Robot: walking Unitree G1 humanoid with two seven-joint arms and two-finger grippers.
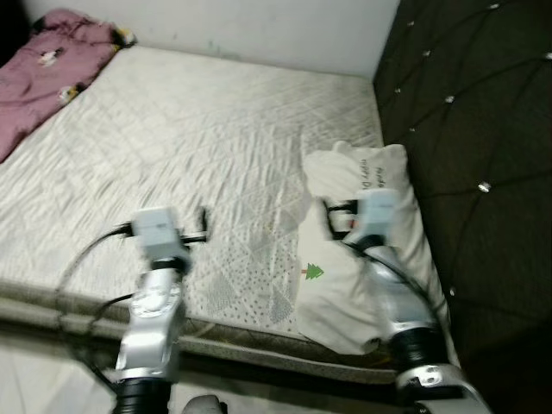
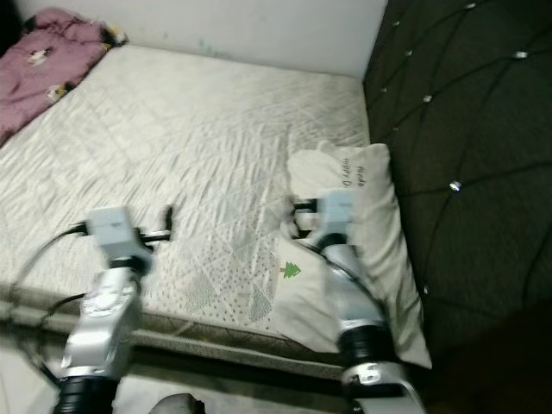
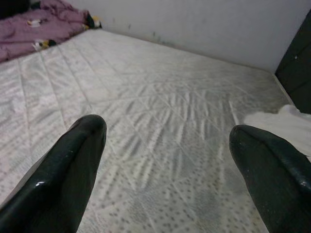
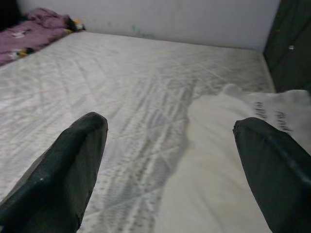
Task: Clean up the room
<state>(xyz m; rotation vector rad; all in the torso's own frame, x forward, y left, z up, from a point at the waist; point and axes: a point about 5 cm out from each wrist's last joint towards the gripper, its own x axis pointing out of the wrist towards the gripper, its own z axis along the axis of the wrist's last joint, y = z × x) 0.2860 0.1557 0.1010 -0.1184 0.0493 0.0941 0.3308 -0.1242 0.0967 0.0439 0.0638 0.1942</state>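
A white pillow [image 1: 371,250] with a small green tree print lies on the bare quilted mattress [image 1: 172,138], against the dark headboard on the right. My right gripper [image 4: 170,160] hovers open over the pillow's left edge, nothing between its fingers [image 4: 68,165]. My left gripper [image 3: 167,165] is held open above the mattress near its front edge, left of the pillow [image 3: 286,124]. A crumpled pink blanket [image 1: 52,65] with cartoon prints sits at the mattress's far left corner.
A dark tufted headboard [image 1: 474,129] with shiny buttons rises along the right side. A white wall [image 1: 259,26] bounds the far edge of the bed. The mattress's front edge [image 1: 241,332] runs just before my arms, with pale floor below.
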